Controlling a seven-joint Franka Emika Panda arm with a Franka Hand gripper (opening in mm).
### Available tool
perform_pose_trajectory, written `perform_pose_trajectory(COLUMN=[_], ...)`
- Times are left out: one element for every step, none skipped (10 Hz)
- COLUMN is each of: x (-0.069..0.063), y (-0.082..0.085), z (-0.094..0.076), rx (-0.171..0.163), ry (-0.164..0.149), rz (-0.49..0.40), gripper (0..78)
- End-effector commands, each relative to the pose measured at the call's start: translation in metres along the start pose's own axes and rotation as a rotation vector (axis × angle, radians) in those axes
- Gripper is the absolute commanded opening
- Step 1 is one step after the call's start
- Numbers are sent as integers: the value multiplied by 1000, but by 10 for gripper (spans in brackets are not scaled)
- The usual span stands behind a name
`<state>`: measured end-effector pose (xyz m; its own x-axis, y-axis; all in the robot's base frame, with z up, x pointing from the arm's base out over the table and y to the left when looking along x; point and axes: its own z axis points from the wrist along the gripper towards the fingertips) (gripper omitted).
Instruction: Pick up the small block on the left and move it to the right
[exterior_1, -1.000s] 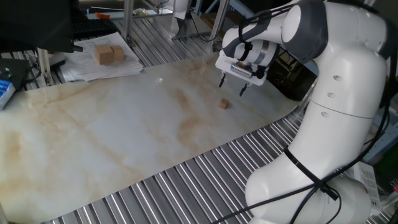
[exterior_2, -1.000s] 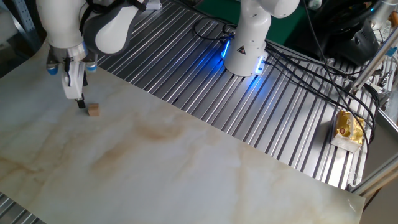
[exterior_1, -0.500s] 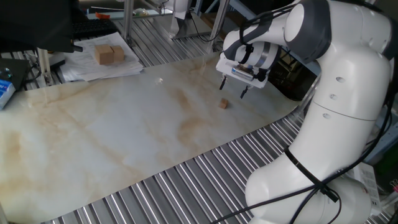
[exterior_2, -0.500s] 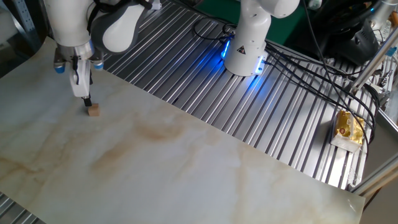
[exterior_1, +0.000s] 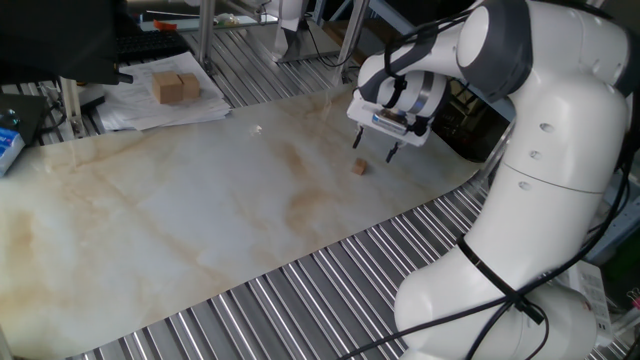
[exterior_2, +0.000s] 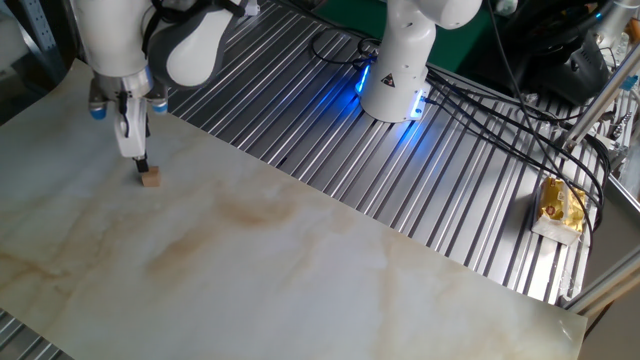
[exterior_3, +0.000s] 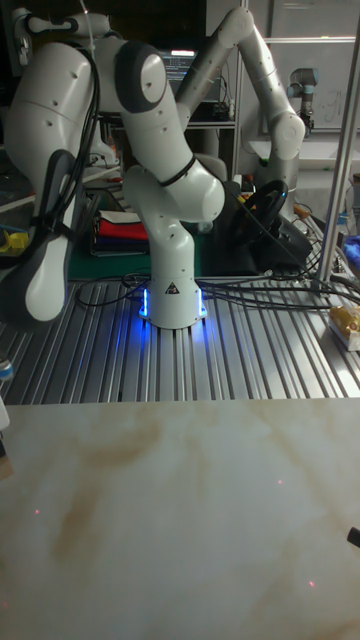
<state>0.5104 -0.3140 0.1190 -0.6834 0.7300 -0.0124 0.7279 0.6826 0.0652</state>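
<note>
A pair of large tan blocks (exterior_1: 176, 87) is sitting side by side on a sheaf of white papers (exterior_1: 160, 105), which is lying at the far edge of the marble-patterned counter (exterior_1: 200, 230) and overlapping the ribbed metal surface (exterior_2: 470, 190) around it. On that ribbed surface, black cables (exterior_2: 500, 120) are trailing toward a crinkled yellow packet (exterior_2: 561, 208) that is resting on a small pale plate. In the tall fixed view, folded red and dark cloths (exterior_3: 122, 229) are lying stacked behind, and a second robot arm (exterior_3: 262, 75) is standing in the background.

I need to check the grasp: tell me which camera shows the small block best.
One fixed view: the small block sits in the open, below the open end effector. The other fixed view shows it beside a fingertip. The tall view misses it.
</note>
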Motion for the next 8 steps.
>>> perform_pose_trajectory(x=[0, 0, 0, 0, -1, -1, 0, 2], y=[-2, -2, -2, -2, -2, -1, 1, 5], z=[3, 4, 5, 5, 7, 7, 8, 9], rx=[-6, -7, -9, -11, -15, -18, -23, -22], ry=[-6, -4, -3, -2, -4, -5, -2, -4], rz=[3, 3, 1, 0, -2, 1, 10, 19], gripper=[774, 774, 774, 774, 774, 774, 774, 774])
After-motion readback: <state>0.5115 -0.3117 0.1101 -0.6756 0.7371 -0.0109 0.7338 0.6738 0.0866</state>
